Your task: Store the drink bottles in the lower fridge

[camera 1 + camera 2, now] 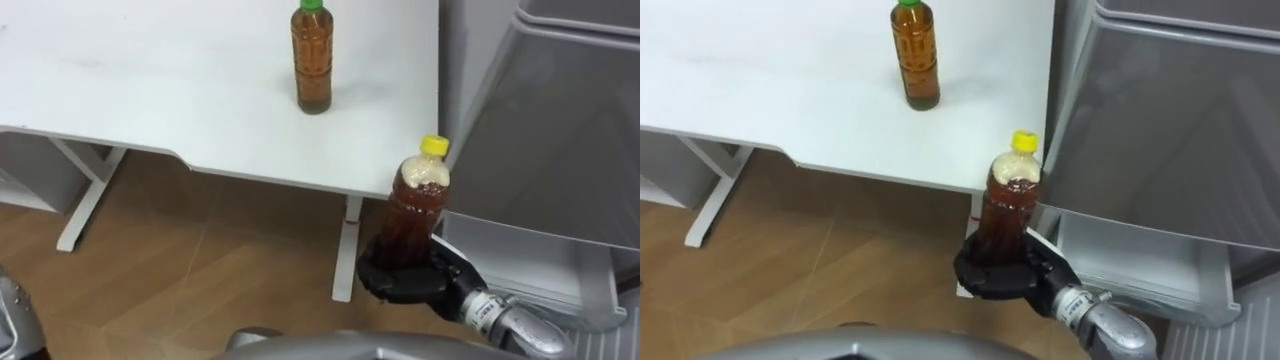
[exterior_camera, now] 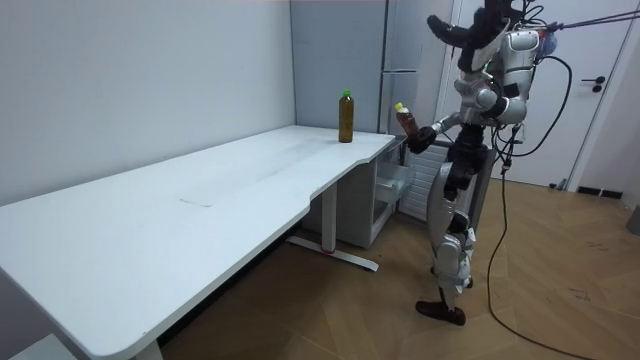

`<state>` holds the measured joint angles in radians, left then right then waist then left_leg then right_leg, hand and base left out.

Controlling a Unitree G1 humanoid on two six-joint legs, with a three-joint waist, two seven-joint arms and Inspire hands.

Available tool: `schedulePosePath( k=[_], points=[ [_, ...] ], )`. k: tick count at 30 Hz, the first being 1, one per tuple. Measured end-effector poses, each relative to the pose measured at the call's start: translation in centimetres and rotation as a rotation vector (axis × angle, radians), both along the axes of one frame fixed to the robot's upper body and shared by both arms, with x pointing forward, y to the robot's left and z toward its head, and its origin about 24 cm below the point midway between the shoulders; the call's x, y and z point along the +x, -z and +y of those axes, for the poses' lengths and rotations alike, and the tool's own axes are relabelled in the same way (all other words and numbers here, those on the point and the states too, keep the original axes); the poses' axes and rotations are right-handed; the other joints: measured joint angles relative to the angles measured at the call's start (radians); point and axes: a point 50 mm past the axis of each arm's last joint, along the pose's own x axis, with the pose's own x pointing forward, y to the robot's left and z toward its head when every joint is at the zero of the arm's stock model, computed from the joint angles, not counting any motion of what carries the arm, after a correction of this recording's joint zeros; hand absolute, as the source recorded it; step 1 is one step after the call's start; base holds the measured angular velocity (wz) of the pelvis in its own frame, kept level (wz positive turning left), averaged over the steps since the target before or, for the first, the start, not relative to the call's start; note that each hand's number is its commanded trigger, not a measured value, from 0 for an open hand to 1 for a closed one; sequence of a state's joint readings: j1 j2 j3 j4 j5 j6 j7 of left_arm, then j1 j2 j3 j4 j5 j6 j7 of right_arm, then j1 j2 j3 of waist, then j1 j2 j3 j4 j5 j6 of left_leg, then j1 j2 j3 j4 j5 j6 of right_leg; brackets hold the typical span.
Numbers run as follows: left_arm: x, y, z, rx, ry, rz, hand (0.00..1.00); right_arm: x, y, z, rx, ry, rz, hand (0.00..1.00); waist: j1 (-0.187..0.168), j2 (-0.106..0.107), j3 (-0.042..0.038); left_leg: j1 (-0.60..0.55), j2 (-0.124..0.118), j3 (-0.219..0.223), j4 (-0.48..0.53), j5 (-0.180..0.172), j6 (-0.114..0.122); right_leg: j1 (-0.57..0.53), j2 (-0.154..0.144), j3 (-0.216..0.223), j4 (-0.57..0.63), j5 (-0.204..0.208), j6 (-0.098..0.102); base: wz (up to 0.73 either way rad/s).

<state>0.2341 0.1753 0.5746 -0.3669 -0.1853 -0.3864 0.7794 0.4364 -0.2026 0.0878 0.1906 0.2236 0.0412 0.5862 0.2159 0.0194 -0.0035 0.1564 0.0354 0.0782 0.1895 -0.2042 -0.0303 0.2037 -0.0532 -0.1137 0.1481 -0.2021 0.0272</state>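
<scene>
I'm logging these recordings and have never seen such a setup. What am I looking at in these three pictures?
This is a two-legged humanoid robot with two-jaw grippers for hands. Two pictures come from cameras in its head, looking down. The third comes from a camera in the room and shows the robot standing at the end of the white table, beside the grey fridge. A green-capped bottle of brown drink stands upright on the table. The robot's right hand grips the base of a yellow-capped bottle, held upright just off the table's edge.
</scene>
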Motion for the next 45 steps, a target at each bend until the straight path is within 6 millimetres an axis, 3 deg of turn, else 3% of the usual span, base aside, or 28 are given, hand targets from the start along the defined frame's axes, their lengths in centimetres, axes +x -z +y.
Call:
schedulePosePath(
  k=[4,8,13,19,23,29,31,37,42,45],
  points=[
    [-0.4,4.0,1.2,-0.129,-0.094,0.162,0.0,0.2,-0.1,-0.1,-0.024,0.028,-0.006,1.0,-0.001,-0.001,-0.0004,0.001,0.0,-0.002,0.001,0.0,0.0,0.001,0.0,0.0,0.001,0.001,-0.001,0.0],
    [0.1,7.5,1.1,-0.261,-0.093,0.269,0.0,0.3,0.0,-0.4,-0.054,0.051,-0.005,1.0,-0.017,-0.011,0.0002,-0.005,-0.006,-0.019,-0.002,0.002,0.001,0.005,-0.003,-0.017,0.001,0.001,0.0,0.12],
    [-0.6,14.1,0.0,-0.468,-0.073,0.535,0.0,0.8,0.1,-0.6,-0.085,0.084,0.01,1.0,-0.019,-0.013,0.0009,-0.007,-0.006,-0.011,-0.012,0.002,0.001,-0.01,-0.003,-0.003,0.003,0.0,0.0,-0.08],
    [-2.4,19.5,-2.0,-0.656,-0.011,0.752,0.0,1.7,-0.1,-0.5,-0.105,0.115,-0.01,1.0,-0.026,-0.022,0.005,-0.006,-0.007,-0.012,-0.022,0.002,0.001,-0.012,-0.003,-0.002,0.0,0.0,0.001,-0.02],
    [-3.8,21.8,-2.9,-0.76,0.002,0.845,0.0,2.2,-0.2,-0.5,-0.125,0.145,-0.022,1.0,-0.033,-0.021,0.0057,-0.01,-0.007,-0.014,-0.023,0.001,0.001,-0.015,-0.003,-0.005,-0.001,0.0,0.001,0.01],
    [-7.2,25.5,-3.8,-0.879,-0.004,1.041,0.0,2.7,-0.2,-0.3,-0.179,0.155,-0.038,1.0,-0.054,-0.017,0.0078,-0.013,-0.007,-0.011,-0.024,0.001,0.001,-0.014,-0.003,-0.004,-0.008,0.0,0.001,0.0],
    [-9.1,26.8,-4.2,-0.929,-0.011,1.132,0.0,2.9,-0.2,-0.1,-0.222,0.148,-0.048,1.0,-0.06,-0.016,0.0082,-0.015,-0.008,-0.004,-0.026,0.001,0.001,-0.016,-0.003,0.003,-0.009,0.0,0.002,-0.06],
    [-11.6,28.6,-5.1,-1.025,0.051,1.265,0.0,3.6,-0.5,-0.4,-0.362,0.142,-0.101,1.0,-0.085,-0.014,0.0065,-0.04,-0.009,-0.004,-0.022,0.0,0.003,-0.041,-0.005,0.001,-0.006,0.001,0.004,0.0],
    [-12.2,29.3,-5.6,-1.06,0.127,1.328,0.0,4.3,-1.4,-0.6,-0.491,0.133,-0.184,1.0,-0.106,-0.006,0.0075,-0.064,-0.009,-0.002,-0.019,0.0,0.003,-0.067,-0.006,0.002,0.004,0.001,0.004,0.0],
    [-12.5,29.7,-6.1,-1.041,0.203,1.398,0.0,4.6,-1.9,-0.3,-0.541,0.13,-0.239,1.0,-0.136,0.001,0.0065,-0.075,-0.009,-0.005,-0.011,0.0,0.003,-0.066,-0.006,-0.004,0.005,0.001,0.004,0.04]
  ],
)
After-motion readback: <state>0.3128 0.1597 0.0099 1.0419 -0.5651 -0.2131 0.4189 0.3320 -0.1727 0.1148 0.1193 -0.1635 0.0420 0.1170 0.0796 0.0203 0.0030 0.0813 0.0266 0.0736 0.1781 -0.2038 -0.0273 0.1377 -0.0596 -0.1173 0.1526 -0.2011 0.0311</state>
